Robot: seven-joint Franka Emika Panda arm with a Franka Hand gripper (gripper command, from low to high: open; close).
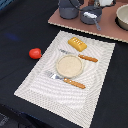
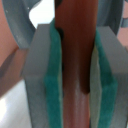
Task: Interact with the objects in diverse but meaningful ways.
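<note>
The gripper (image 2: 75,75) clamps one brown sausage (image 2: 75,50) between its green pads (image 2: 52,90). On the table lie one tomato (image 1: 35,53) and one bread block (image 1: 77,44).

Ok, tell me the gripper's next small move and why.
Probably opening to release the sausage into the pot. In the wrist view the gripper has both green pads pressed against the brown sausage, so it looks held, and a grey pot rim sits close behind it, so the pot is likely where it goes.

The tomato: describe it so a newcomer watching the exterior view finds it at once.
Start at the pale placemat on the dark table. Just off its edge toward the exterior view's left, the tomato sits alone on the dark surface. It is the only round red thing; everything else lies on the mat or the brown board behind it.
</note>
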